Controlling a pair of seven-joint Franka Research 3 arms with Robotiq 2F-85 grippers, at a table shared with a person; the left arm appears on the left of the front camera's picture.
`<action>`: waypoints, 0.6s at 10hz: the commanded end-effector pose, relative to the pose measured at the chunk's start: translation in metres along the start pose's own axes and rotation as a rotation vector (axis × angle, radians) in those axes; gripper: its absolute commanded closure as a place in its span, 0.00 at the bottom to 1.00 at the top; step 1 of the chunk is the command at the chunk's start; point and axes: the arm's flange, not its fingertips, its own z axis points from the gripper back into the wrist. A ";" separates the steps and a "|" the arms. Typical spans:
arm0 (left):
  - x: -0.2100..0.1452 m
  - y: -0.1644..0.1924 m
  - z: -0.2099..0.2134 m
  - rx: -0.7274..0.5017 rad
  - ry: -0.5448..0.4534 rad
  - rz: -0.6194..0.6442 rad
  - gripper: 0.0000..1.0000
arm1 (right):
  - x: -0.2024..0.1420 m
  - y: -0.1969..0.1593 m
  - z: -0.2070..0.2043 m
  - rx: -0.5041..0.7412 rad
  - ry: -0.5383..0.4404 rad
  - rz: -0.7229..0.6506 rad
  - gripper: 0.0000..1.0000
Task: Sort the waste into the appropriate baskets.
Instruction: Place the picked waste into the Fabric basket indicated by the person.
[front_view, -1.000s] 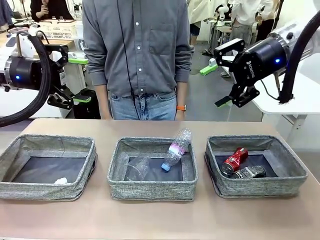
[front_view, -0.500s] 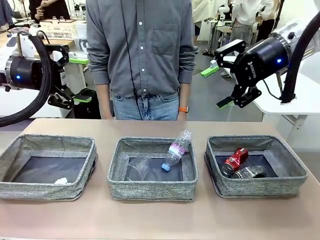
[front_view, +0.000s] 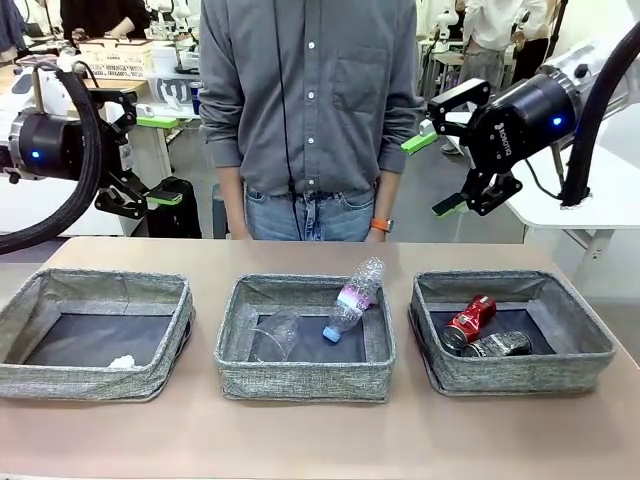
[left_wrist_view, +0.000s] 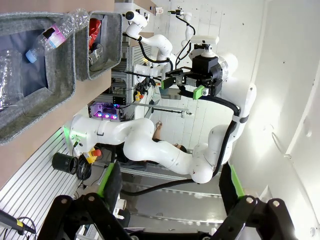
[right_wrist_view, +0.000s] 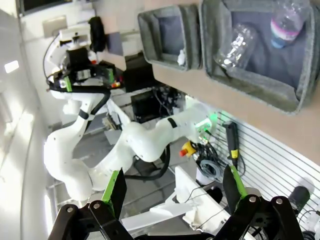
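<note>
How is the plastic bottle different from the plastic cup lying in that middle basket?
The bottle wears a pink-white label and blue cap; the cup is plain. The bottle leans on the middle basket's far right wall, cap down; the cup lies on its side on the bottom. The bottle looks longer. Both are clear plastic.

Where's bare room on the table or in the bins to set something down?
The left basket is bare apart from the paper ball at its near edge. The table strip in front of all three baskets is free. Crowded: the middle basket, with cup and bottle, and the right basket's left half, with two cans.
</note>
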 end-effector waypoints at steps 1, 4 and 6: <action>-0.002 -0.003 -0.002 -0.017 -0.001 0.001 0.00 | -0.001 0.005 0.001 -0.010 -0.012 -0.019 0.00; -0.002 -0.003 -0.002 -0.017 -0.001 0.001 0.00 | -0.001 0.005 0.001 -0.010 -0.012 -0.019 0.00; -0.002 -0.003 -0.002 -0.017 -0.001 0.001 0.00 | -0.001 0.005 0.001 -0.010 -0.012 -0.019 0.00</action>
